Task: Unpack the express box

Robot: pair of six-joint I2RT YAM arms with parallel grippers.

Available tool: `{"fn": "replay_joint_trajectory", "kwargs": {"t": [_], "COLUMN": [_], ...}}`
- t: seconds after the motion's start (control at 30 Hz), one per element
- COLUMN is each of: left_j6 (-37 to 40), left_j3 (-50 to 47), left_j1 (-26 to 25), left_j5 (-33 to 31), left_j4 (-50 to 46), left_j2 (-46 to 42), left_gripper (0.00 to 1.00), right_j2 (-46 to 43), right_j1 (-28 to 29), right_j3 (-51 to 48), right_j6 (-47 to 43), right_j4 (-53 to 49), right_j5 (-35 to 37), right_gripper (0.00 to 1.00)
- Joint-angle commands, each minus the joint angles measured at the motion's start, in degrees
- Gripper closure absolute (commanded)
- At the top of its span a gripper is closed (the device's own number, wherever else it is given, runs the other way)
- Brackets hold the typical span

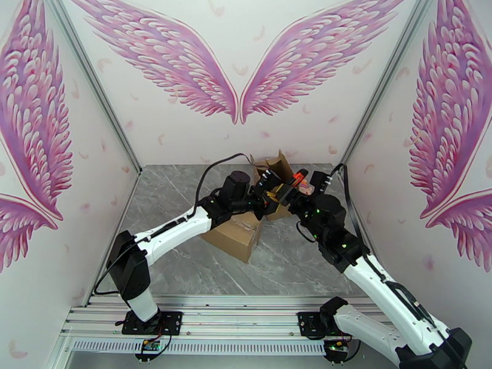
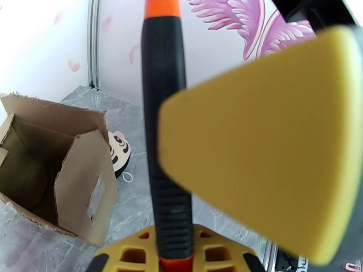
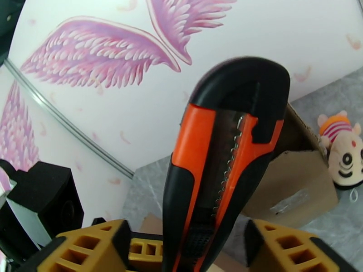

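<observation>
An orange and black utility knife (image 1: pixel 299 177) is held over the table where my two arms meet. My left gripper (image 1: pixel 271 195) is shut on the knife (image 2: pixel 165 132), whose handle rises from between its yellow fingers. In the right wrist view the knife (image 3: pixel 218 168) stands between the fingers of my right gripper (image 3: pixel 195 245), which is open with a gap on each side. The express box (image 2: pixel 50 173) is brown cardboard and stands open with its flaps up. It sits just under and behind the grippers (image 1: pixel 237 235).
A small plush toy (image 2: pixel 119 153) with a striped shirt lies on the grey marble table beside the box, and it also appears in the right wrist view (image 3: pixel 345 153). White walls painted with pink wings (image 1: pixel 240 69) close in the table on three sides.
</observation>
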Motion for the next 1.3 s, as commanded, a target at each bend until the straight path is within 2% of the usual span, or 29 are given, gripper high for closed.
{"fn": "replay_joint_trajectory", "kwargs": {"t": [0.0, 0.03, 0.17, 0.3, 0.4, 0.47, 0.57, 0.67, 0.77, 0.9, 1.1, 1.27], "left_j6": [4.0, 5.3, 10.3, 15.9, 19.5, 20.0, 20.0, 19.8, 19.6, 18.8, 15.9, 13.8], "left_j3": [-0.9, -0.8, -0.6, -1.2, -2.1, -2.9, -4.3, -5.6, -5.6, -5.0, -3.8, -2.8], "left_j1": [1.3, 1.7, 4.5, 6.5, 7.1, 7.4, 8.2, 8.6, 8.7, 8.8, 8.8, 8.3], "left_j5": [2.6, 3.1, 6.7, 8.8, 9.9, 10.5, 12.3, 15.2, 18.1, 20.9, 25.6, 27.9], "left_j4": [-3.8, -5.5, -13.4, -19.2, -21.5, -21.5, -20.7, -19.8, -19.7, -19.3, -16.0, -13.7], "left_j2": [-4.5, -5.0, -7.3, -9.9, -11.8, -13.0, -14.8, -15.9, -15.9, -15.1, -13.1, -11.3], "left_gripper": [1.00, 1.00, 1.00, 1.00, 1.00, 1.00, 1.00, 1.00, 1.00, 1.00, 1.00, 1.00], "right_j2": [-1.5, -2.1, -4.5, -4.6, -3.3, -2.2, -1.3, -1.5, -1.4, -0.4, 3.1, 4.7], "right_j1": [-0.1, -0.4, -2.5, -5.1, -6.3, -7.3, -9.6, -12.0, -14.6, -16.4, -16.3, -16.2], "right_j3": [2.4, 3.0, 6.2, 9.8, 10.8, 10.8, 10.2, 7.1, 3.2, -2.3, -5.3, -6.5], "right_j6": [-10.5, -13.9, -29.3, -46.4, -53.1, -54.1, -53.1, -49.4, -44.3, -34.8, -23.7, -18.9], "right_j4": [-4.4, -5.4, -11.3, -19.3, -22.4, -22.6, -21.1, -15.4, -6.7, 10.1, 27.5, 35.7], "right_j5": [0.1, -0.3, -4.5, -16.0, -22.9, -25.9, -34.2, -44.1, -52.6, -62.0, -67.2, -66.9], "right_gripper": [0.03, 0.01, 0.01, 0.01, 0.01, 0.01, 0.01, 0.01, 0.01, 0.01, 0.02, 0.05]}}
